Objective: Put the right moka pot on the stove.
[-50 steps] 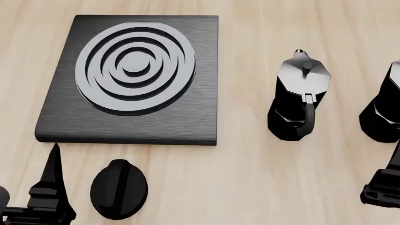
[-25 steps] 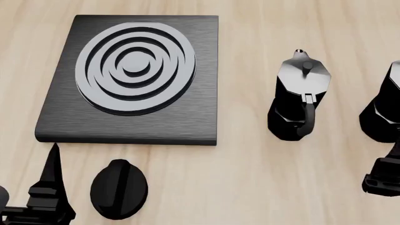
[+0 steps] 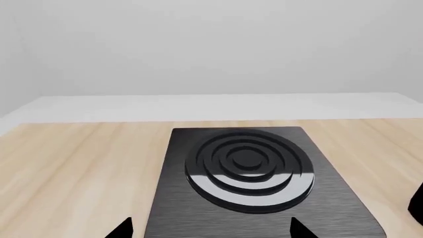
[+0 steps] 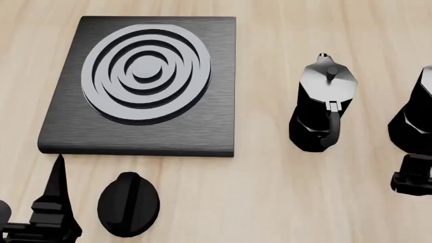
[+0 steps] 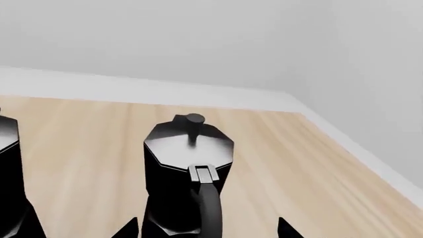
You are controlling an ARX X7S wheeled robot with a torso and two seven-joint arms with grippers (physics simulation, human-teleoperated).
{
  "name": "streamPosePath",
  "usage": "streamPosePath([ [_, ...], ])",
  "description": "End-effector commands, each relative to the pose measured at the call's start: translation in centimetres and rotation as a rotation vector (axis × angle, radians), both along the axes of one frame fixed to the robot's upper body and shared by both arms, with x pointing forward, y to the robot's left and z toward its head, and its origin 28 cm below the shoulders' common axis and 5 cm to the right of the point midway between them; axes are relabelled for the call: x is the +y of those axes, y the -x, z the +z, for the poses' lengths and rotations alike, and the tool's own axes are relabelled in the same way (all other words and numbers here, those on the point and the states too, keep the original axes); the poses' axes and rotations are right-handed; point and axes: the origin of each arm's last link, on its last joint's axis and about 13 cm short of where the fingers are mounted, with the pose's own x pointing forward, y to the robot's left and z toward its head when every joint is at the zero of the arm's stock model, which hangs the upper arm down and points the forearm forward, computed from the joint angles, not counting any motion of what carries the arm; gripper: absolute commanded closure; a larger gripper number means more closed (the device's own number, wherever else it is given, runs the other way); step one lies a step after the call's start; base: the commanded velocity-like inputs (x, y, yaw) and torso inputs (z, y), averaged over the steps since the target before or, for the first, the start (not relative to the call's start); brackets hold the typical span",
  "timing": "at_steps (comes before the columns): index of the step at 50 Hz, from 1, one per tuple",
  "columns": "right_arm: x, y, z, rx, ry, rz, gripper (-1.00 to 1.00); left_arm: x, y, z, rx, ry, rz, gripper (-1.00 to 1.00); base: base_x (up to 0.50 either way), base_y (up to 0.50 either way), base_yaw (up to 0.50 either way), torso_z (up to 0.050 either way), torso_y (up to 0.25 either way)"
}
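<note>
The right moka pot (image 4: 413,119), black and faceted, is cut off by the head view's right edge; in the right wrist view the pot (image 5: 188,148) stands upright with its curved handle facing the camera. My right gripper (image 5: 206,229) is open, its two fingertips either side of the handle's lower part and not touching it. In the head view the right gripper (image 4: 413,174) sits just in front of that pot. The stove (image 4: 145,83) lies flat at the left, with nothing on it. My left gripper (image 3: 211,230) is open at the stove's (image 3: 248,173) near edge.
A second, identical moka pot (image 4: 324,106) stands between the stove and the right one, also at the edge of the right wrist view (image 5: 10,168). A round black knob (image 4: 128,204) lies in front of the stove, beside my left finger (image 4: 57,187). The surface is a light wooden tabletop.
My right gripper has moved forward, closing in on the right moka pot's handle. The left arm, both pots and the stove have not moved.
</note>
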Motion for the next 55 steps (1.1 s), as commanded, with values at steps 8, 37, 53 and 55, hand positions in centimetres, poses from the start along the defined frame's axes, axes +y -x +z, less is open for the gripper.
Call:
streamPosePath([
  [8,-0.3,-1.5,-1.4,0.043,0.0,-0.013,-1.0,0.0,0.0,0.1,-0.002,0.004,0.002,-1.0,0.0,0.0,0.0,0.0,0.0],
  [37,-1.1,-3.7,-1.3,0.081,0.005,-0.061,-1.0,0.0,0.0,0.0,-0.005,0.013,0.0,-1.0,0.0,0.0,0.0,0.0,0.0],
  [53,-0.7,-3.3,-1.5,0.063,0.008,-0.031,1.0,0.0,-0.1,0.1,-0.005,0.016,-0.001,-1.0,0.0,0.0,0.0,0.0,0.0],
  [55,-0.7,-3.0,-1.6,0.05,0.003,-0.03,1.0,0.0,-0.1,0.1,-0.004,0.015,-0.001,-1.0,0.0,0.0,0.0,0.0,0.0],
])
